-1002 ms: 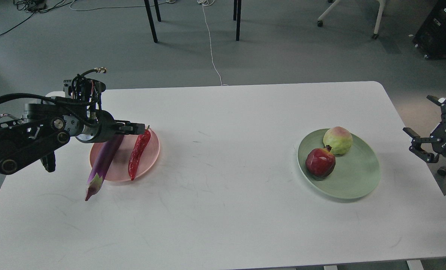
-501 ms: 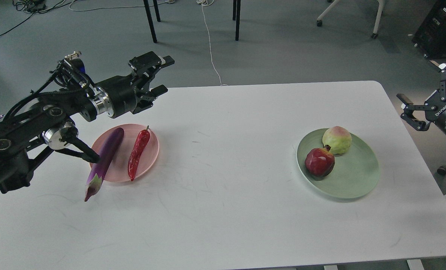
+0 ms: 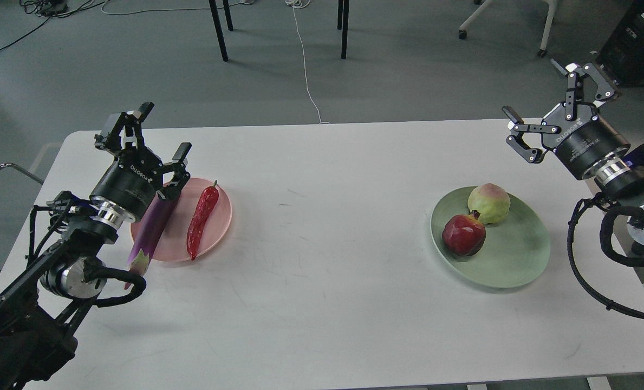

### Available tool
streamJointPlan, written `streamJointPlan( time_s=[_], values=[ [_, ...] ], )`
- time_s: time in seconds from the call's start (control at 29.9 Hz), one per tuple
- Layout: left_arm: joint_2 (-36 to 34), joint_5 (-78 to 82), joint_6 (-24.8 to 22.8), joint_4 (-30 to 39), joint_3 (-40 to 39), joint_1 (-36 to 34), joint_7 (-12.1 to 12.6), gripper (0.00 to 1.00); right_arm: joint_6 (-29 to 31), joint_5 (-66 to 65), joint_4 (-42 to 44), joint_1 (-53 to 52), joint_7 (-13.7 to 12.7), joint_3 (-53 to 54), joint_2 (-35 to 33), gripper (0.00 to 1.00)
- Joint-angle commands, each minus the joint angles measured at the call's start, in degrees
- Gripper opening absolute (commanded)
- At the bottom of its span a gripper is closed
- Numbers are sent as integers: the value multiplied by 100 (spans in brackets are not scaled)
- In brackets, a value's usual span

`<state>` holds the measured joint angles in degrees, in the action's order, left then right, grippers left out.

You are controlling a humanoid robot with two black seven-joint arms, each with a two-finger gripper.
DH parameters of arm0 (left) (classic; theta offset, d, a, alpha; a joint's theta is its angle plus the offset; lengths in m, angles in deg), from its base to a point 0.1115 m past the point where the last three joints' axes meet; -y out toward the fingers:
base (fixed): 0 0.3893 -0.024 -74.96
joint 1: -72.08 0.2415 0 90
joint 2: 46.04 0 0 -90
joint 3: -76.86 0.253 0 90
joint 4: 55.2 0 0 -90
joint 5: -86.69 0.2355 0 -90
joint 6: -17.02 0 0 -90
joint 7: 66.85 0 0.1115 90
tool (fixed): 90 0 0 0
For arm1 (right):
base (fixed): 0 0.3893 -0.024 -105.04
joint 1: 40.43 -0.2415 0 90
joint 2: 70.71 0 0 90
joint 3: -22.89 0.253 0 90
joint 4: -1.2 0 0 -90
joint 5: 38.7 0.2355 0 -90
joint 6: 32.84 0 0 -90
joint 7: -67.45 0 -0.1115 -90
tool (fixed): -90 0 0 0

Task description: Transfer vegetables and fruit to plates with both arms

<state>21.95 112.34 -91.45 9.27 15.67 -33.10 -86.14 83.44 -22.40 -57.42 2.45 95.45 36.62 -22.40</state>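
While both arms hang above the white table [image 3: 322, 227] with nothing in their grasp, the produce lies sorted on two plates. On the left, the pink plate [image 3: 216, 230] carries the eggplant [image 3: 156, 227] and the chili pepper [image 3: 200, 221] side by side, both with their long axes running near to far and leaning slightly right at the far end. The eggplant's capped end points toward the near edge and overhangs the plate rim onto the table; the chili's green stem points away, at the far end. The left gripper [image 3: 156, 141] hovers over the eggplant's far end, fingers spread wide. On the right, the green plate [image 3: 516, 260] holds the pomegranate [image 3: 463, 234] and, just behind and touching it, the yellow-green fruit [image 3: 488, 203]. The right gripper [image 3: 549, 103] sits beyond the plate near the table's far right corner, also spread wide.
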Motion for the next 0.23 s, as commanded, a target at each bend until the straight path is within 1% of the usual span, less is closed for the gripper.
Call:
streamJointPlan(
  time_s=[0.0, 0.2],
  values=[
    [-14, 54, 220, -22, -33, 129, 4, 99, -106, -22, -1, 63, 0, -11, 125, 99],
    [-58, 45, 256, -22, -42, 129, -4, 99, -1, -31, -10, 107, 0, 7, 160, 99]
  ],
)
